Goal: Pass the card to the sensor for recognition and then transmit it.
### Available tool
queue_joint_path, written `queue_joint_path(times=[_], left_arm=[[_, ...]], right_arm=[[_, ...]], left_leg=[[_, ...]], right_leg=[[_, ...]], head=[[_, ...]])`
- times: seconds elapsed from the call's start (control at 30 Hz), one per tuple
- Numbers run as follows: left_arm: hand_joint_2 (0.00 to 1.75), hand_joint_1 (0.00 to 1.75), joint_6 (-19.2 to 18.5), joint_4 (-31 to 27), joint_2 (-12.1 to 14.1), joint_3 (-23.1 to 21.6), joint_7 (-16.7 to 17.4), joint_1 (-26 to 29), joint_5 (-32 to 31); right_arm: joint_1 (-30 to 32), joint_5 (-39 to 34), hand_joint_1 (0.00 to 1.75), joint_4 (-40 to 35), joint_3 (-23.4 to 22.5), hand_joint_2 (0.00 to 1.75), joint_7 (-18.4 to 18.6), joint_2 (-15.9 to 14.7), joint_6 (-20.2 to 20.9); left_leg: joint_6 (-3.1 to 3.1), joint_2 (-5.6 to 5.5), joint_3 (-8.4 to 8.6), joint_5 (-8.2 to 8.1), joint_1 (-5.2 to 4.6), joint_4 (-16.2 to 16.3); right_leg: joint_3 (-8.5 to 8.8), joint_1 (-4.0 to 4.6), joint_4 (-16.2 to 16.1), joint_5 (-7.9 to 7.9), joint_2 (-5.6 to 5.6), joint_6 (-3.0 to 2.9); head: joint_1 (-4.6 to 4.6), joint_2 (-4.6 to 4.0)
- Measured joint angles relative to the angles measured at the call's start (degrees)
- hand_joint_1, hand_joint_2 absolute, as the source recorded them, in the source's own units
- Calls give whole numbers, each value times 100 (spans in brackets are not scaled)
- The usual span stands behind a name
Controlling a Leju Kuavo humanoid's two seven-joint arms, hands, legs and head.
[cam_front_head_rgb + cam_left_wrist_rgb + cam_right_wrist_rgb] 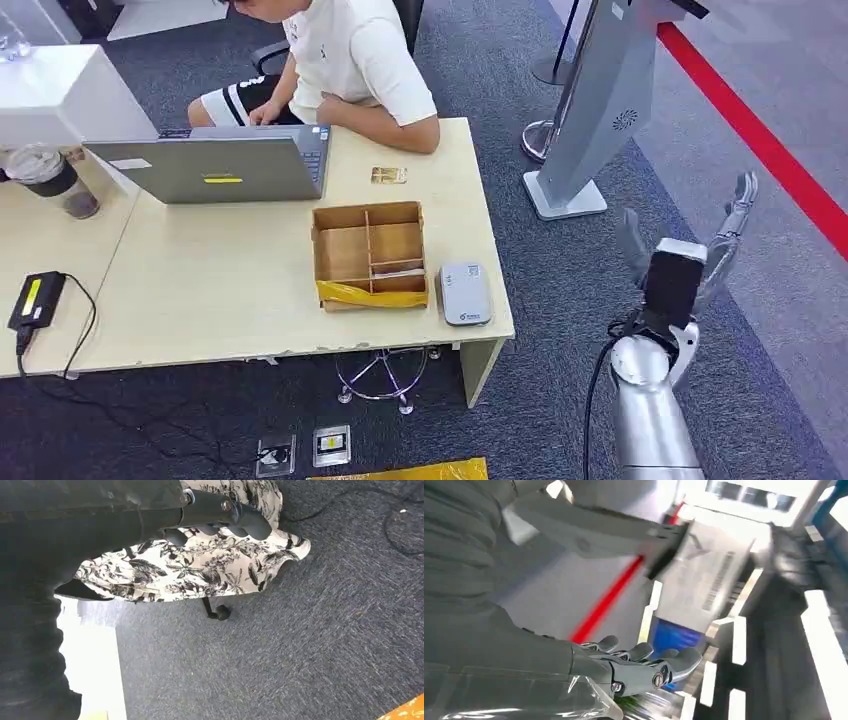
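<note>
Carpet lies open beside the counter edge — right hand spread empty at three o'clock; left hand, half cut off, open and empty.

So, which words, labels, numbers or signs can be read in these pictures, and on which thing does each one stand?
No text can be read.
Card reader: small blue mark, too small to read.
Laptop: yellow sticker and white label, too small.
Black adapter: yellow label, too small.
Card: print too small.
Grey kiosk: a round grille, no words.
Wrist views: no lettering can be made out.
</note>
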Motion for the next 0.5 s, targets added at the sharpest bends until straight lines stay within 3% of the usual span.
queue_joint_path(times=[0.07, 0.2, 0.23, 0.37, 0.5], left_arm=[[175, 0, -28, 0, -2, 0, -13, 0, 4], [175, 0, -44, 0, -4, 0, -37, 0, 26], [175, 0, -46, 0, -4, 0, -37, -1, 31], [175, 0, -39, 0, -7, 11, -50, -1, 87], [175, 0, -22, 0, -9, 52, -61, -5, 120]], right_arm=[[121, 1182, 0, -389, 55, 175, -413, 245, 0], [385, 2921, 0, -1126, 271, 175, -1136, 772, -2], [453, 3166, 0, -1263, 346, 175, -1175, 868, -2], [701, 3800, 0, -1754, 911, 175, -900, 1062, -2], [797, 3934, 0, -2054, 1467, 175, -535, 1099, -2]], left_leg=[[0, 0, 0, 0, 3, 0], [-1, 0, 1, 0, 5, -1], [-1, 0, 1, 0, 5, -1], [-1, 0, 0, 0, 4, -1], [-2, 1, 1, -1, 2, -1]], right_leg=[[0, 4, 0, 0, 0, 0], [1, 6, 1, -1, 0, -2], [2, 7, 0, -2, 0, -3], [3, 5, 0, -2, 1, -2], [3, 3, -2, -2, 1, -2]], head=[[0, 0], [2, 0], [-2, 0], [4, 0], [2, 0]])
